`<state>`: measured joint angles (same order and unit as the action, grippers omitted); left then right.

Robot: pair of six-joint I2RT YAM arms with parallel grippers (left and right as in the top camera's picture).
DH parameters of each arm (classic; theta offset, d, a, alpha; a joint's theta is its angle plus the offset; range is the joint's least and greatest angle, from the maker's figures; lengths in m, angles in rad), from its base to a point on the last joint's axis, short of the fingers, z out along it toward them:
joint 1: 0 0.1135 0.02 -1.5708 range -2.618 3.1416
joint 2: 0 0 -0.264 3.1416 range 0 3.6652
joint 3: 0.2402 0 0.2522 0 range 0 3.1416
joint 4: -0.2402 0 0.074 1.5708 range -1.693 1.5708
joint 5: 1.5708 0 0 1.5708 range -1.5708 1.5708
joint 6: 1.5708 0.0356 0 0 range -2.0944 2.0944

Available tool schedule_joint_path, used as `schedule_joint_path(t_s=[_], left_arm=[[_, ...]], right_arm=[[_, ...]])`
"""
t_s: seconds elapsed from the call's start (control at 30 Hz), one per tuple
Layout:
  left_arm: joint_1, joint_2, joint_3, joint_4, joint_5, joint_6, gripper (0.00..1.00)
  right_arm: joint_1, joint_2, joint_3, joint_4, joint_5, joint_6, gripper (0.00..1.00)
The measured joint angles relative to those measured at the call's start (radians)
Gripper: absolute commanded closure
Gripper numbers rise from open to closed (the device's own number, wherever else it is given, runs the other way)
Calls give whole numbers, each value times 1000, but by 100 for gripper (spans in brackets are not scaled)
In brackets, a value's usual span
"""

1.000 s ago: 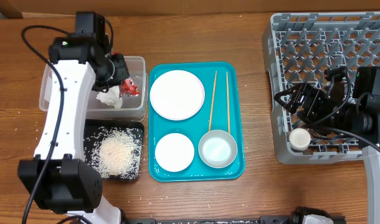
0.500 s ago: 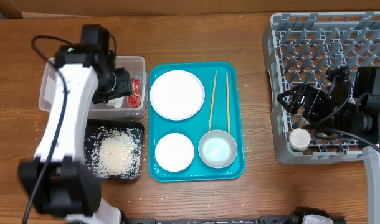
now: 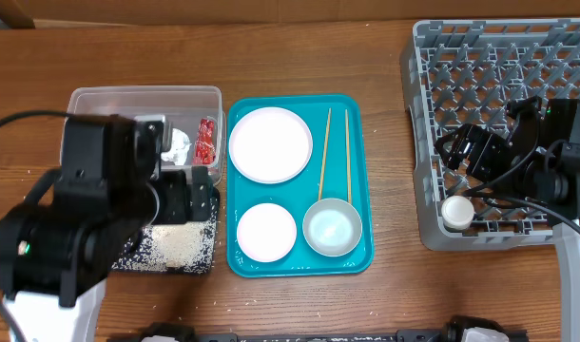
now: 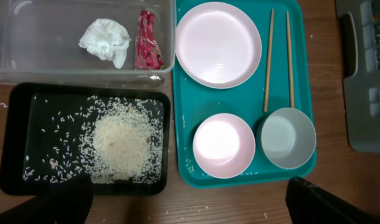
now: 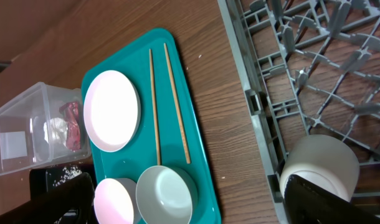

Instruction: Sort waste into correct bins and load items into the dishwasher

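Note:
In the clear tub (image 4: 53, 76) lie the crumpled napkin (image 4: 106, 40) and the red wrapper (image 4: 148, 46). Rice (image 4: 118, 140) is heaped in the black tray (image 4: 12, 124). My left gripper (image 4: 187, 208) hangs open and empty high above the table, near both bins. The teal tray (image 3: 361, 171) carries a large plate (image 3: 270, 144), a smaller white dish (image 3: 266, 232), a pale grey bowl (image 3: 332, 230) and two chopsticks (image 3: 323, 152). My right gripper (image 5: 190, 205) is open by the dish rack's (image 3: 504, 104) left edge, next to a white bowl (image 5: 318, 165) in the rack.
Loose rice grains (image 4: 205, 208) are scattered on the wooden table in front of the trays. My raised left arm (image 3: 81, 228) hides much of the black tray in the overhead view. Bare wood (image 3: 390, 171) separates the teal tray from the rack.
My left gripper opened and let the red wrapper go into the clear tub, then rose and drew back toward the front. The right arm shifted slightly right.

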<state>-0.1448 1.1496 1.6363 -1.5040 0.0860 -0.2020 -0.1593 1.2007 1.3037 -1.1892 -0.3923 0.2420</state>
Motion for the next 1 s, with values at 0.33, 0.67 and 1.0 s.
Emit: schedule_joint_path(t_s=[0.33,0.67,1.0], left_arm=[[0,15,0,-43,27,0,0],[0,-94,-119,391,3,121,0],[2,-519,-706,969,26,319,0]], right_arm=[[0,0,0,0,0,0,0],[0,0,0,1,0,-1,0],[0,0,0,0,5,-3,0]])
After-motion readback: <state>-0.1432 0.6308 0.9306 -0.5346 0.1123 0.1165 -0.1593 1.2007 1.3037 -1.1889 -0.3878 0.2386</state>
